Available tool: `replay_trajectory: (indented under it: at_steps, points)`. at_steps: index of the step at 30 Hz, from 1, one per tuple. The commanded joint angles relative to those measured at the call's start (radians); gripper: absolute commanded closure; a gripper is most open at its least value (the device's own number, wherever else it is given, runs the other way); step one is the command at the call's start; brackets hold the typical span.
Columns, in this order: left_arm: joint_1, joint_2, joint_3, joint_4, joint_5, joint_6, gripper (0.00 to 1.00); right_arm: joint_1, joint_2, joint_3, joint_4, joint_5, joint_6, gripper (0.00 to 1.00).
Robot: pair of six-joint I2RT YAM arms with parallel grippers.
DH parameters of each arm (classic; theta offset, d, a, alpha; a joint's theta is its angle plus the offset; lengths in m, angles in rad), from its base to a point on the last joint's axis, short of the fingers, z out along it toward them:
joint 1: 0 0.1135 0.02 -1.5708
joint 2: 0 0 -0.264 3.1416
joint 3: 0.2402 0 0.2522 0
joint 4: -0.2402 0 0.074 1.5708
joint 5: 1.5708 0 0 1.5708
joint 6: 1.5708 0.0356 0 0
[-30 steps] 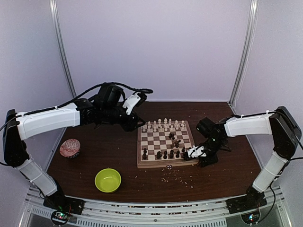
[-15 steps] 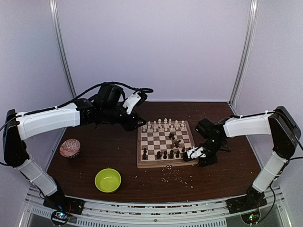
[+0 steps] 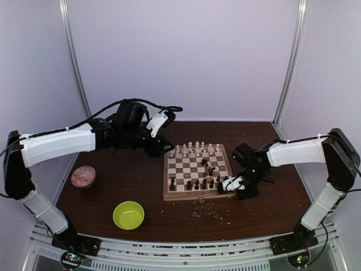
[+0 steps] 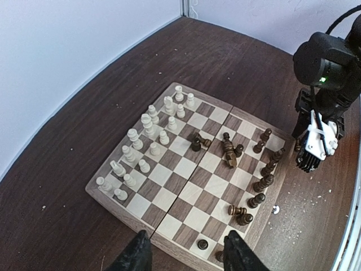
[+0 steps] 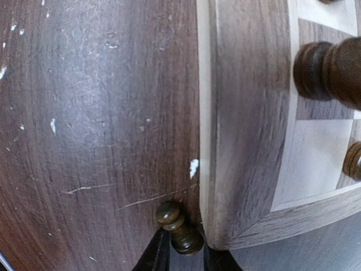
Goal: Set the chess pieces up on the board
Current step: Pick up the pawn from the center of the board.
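The board [image 3: 192, 197] lies mid-table. Cream chess pieces [image 3: 194, 149] stand in its two far rows. Dark brown pieces [image 3: 197, 184] stand along its near rows, and a few lie tipped in the middle [image 3: 209, 167]. My right gripper [image 3: 228, 184] is low at the board's near right corner. In the right wrist view it [image 5: 183, 251] is shut on a dark brown pawn [image 5: 179, 227], which lies tilted just off the board's rim [image 5: 237, 113]. My left gripper [image 3: 162, 148] hovers off the board's far left corner, open and empty, its fingers [image 4: 135, 255] over the board's edge [image 4: 113, 195].
A lime-green bowl [image 3: 128, 214] sits at the front left. A red-and-white patterned bowl [image 3: 83, 176] sits at the left. Pale crumbs [image 3: 208, 212] are scattered in front of the board. The right arm also shows in the left wrist view [image 4: 324, 73].
My right gripper has shifted slightly left and lower at the board's corner. The left arm has not visibly moved.
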Motion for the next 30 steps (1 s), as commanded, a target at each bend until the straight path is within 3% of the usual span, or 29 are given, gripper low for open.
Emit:
replay_trajectory:
  at_steps: [1, 12, 19, 30]
  points:
    - [-0.002, -0.012, -0.016, 0.05, 0.014, -0.002, 0.54, 0.026, 0.007, -0.048, 0.028, 0.036, 0.014, 0.76]
    - [-0.002, -0.02, -0.032, 0.057, 0.02, -0.003, 0.54, 0.051, -0.011, -0.058, 0.004, 0.051, 0.034, 0.86]
    - [-0.003, -0.014, -0.043, 0.07, 0.029, -0.003, 0.54, 0.051, -0.05, -0.068, -0.017, 0.034, 0.063, 0.88]
    - [-0.004, -0.024, -0.083, 0.125, 0.072, 0.008, 0.54, -0.019, -0.1, 0.048, -0.138, -0.173, 0.151, 0.88]
